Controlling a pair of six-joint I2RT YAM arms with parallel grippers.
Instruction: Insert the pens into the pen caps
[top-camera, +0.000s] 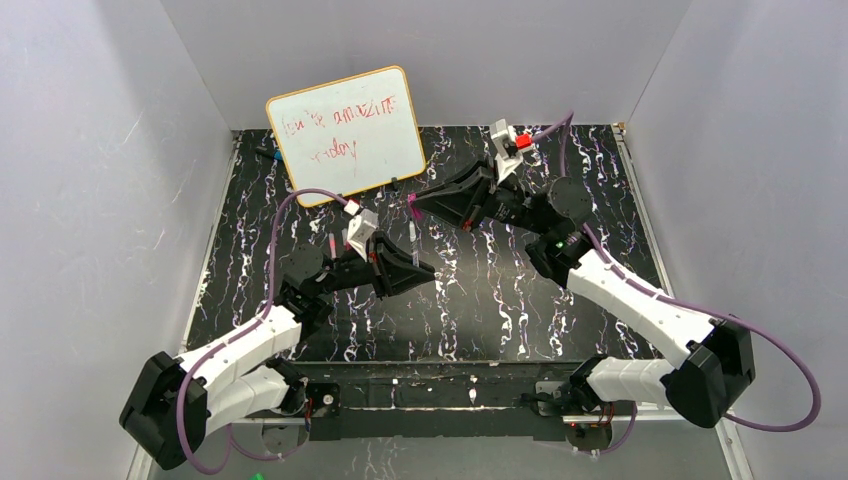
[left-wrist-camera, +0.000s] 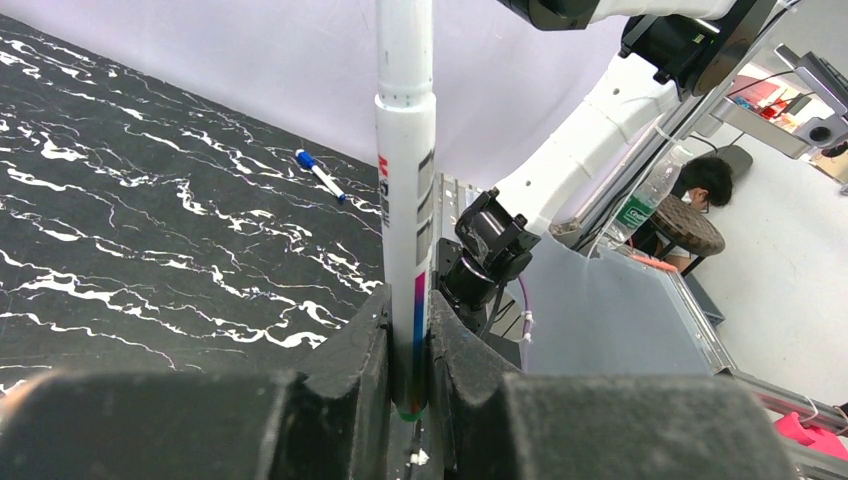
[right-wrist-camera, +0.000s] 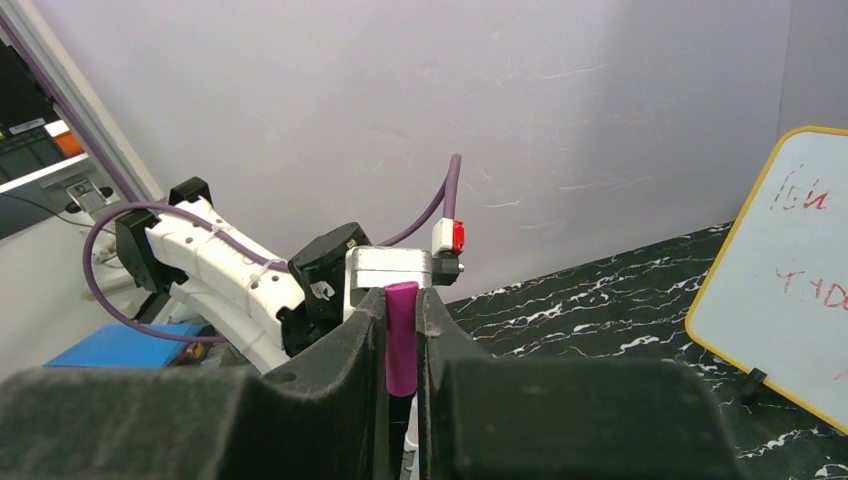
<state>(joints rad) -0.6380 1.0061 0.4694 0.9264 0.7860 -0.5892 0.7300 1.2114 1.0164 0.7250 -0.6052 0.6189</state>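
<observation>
The white pen stood straight up between the two black fingers of the left claw. The claw was squeezed tight on the low end of the pen. That end had bands of pink, blue and green on it, and black letters ran up the side. The top of the pen went out of the left wrist view, so its tip could not be seen there.

The pink cap sat between the fingers of the right claw. That claw was clamped on the cap, and the top of the cap poked up a little past the fingers.

From above, the two claws were up in the air over the middle of the table, near each other. The left claw pointed to the right. The pen in it pointed toward the back of the table, where the right claw held the cap. The pen's far end was near the cap, but it was too small to tell if they touched.

The table was black with white streaks. A whiteboard with a yellow edge and red writing leaned at the back. A blue-tipped marker lay flat on the table, well apart from the claws. A purple cable looped over the left arm. Pale walls stood around the table.
</observation>
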